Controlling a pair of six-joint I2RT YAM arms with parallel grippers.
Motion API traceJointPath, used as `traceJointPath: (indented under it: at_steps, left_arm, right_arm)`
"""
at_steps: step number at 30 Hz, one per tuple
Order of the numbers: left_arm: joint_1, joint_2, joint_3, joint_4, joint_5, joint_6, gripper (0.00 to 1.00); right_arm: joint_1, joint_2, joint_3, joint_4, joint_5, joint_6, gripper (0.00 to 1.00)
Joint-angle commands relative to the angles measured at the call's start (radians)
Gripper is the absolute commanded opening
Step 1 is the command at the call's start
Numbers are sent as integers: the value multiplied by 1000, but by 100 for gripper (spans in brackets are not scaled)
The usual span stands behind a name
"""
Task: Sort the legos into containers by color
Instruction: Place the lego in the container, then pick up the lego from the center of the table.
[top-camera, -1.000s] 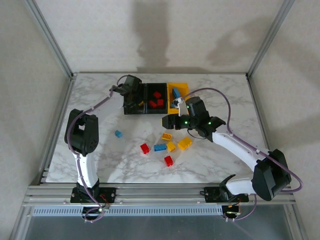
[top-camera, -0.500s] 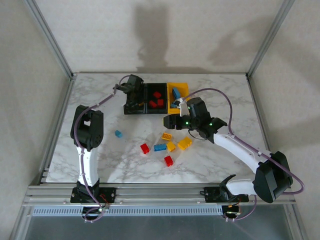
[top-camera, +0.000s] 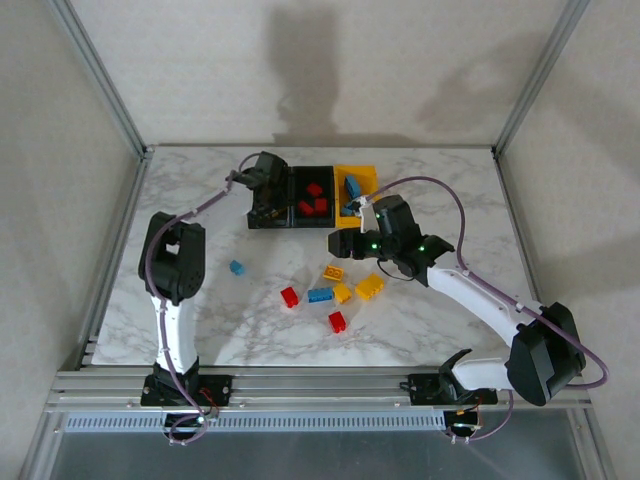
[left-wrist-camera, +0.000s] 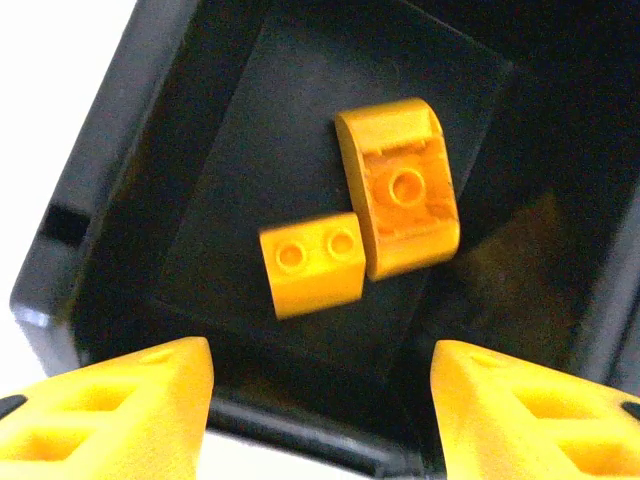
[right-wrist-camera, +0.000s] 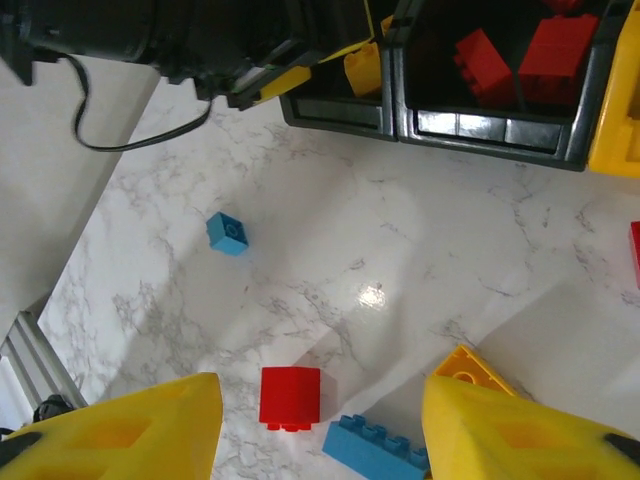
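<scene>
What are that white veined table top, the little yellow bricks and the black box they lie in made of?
Table top: polished marble or a marble-print laminate, I can't tell which; it has grey veins and a bright glare spot.
Yellow bricks: moulded plastic, smooth and slightly glossy, with round studs.
Black bin: hard plastic, shiny; its rim catches pale reflections.
</scene>
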Motion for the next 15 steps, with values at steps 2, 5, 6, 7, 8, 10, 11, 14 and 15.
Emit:
traceJointPath:
  at_steps: [2,5,6,7,8,10,11,14,15]
  left_arm:
    - [-61,-148,-50,-5,47,70,62]
    - [-94,-190,-86,-10,100,129,64]
    - [-106,-199,-94,-14,120,152,64]
    - [-116,-204,-101,-19,137,173,64]
    - [-130,-208,-109,-21,158,200,64]
    - [-161,-215,-122,-22,195,248,64]
    - [-178,-215,-127,-26,208,270,64]
    - [-225,-205,-139,-34,245,323,64]
    - [-239,-198,-142,-35,257,337,65]
  right_arm:
    - [-32,-8,23,-25,-6,8,56]
    - [-56,-9,26,-72,-3,18,58]
    - [-62,-3,34,-107,15,21,58]
    - [-68,1,36,-138,25,26,57]
    - [-75,-3,31,-162,29,31,57]
    - [-84,-21,13,-200,34,42,57]
    - [-86,-32,6,-228,37,48,57]
    - [-95,-54,-3,-322,54,63,57]
    - [-98,-57,-6,-358,67,71,57]
